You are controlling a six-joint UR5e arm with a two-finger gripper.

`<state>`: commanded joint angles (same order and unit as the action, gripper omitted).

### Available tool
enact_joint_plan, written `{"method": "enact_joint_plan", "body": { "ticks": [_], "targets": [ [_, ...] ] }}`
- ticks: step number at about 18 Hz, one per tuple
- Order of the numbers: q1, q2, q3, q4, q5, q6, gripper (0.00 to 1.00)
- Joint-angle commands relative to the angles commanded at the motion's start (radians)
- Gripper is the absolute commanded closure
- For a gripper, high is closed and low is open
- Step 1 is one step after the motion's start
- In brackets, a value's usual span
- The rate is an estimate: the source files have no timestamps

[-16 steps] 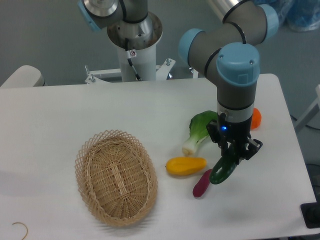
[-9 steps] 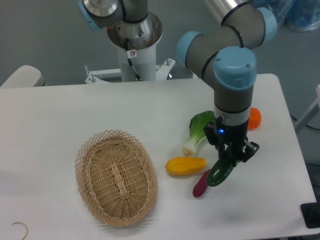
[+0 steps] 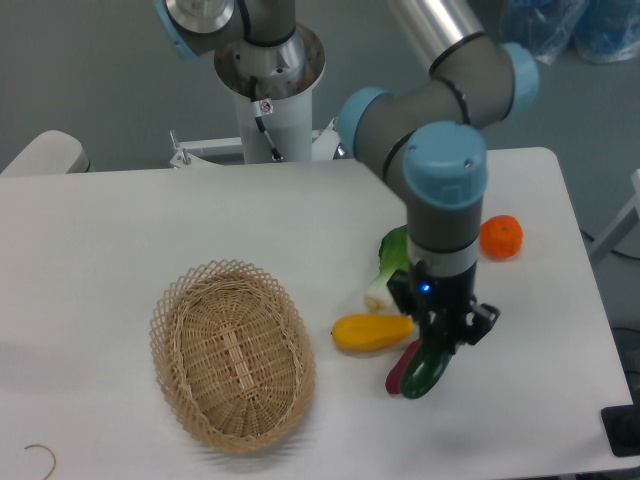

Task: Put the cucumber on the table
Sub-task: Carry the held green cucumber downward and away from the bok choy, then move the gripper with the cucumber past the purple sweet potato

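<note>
- Claw (image 3: 437, 345) pointing down, closed tight on the cucumber (image 3: 424, 370).
- Cucumber hanging tilted from the claw, low end down and to the left, right over the purple eggplant (image 3: 399, 372). Cannot tell if touching the eggplant or the table (image 3: 120, 230).
- Just left of the claw: yellow veggie (image 3: 370, 331) lying flat, close to the eggplant tip.
- Just behind the claw: green-and-white bok choy (image 3: 387, 272), partly hidden by the arm (image 3: 443, 205).
- Up and to the right: orange fruit (image 3: 501, 237), apart from the arm, near the right edge of the table.
- Open white room to the right of the claw and in front of it, up to the front edge.
- Far left: wicker basket (image 3: 232, 354), nothing inside, well apart from the claw, close to the front edge.
- Lots of bare table behind the basket and along the back edge.
- Small thin hook shape (image 3: 40, 456) at the front left corner.
</note>
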<state>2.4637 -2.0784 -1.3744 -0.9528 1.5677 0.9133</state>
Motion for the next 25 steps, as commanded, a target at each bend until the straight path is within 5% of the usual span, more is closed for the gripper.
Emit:
{"method": "enact_joint_plan", "body": {
  "ticks": [3, 6, 17, 25],
  "targets": [
    [-0.031, -0.041, 0.005, 0.08, 0.0, -0.143, 0.76],
    [-0.04, -0.087, 0.024, 0.13, 0.026, -0.14, 0.76],
    [0.004, -0.213, 0.103, 0.16, 0.103, 0.355, 0.76],
    [0.037, -0.284, 0.133, 0.215, 0.097, 0.288, 0.76]
  ]
}}
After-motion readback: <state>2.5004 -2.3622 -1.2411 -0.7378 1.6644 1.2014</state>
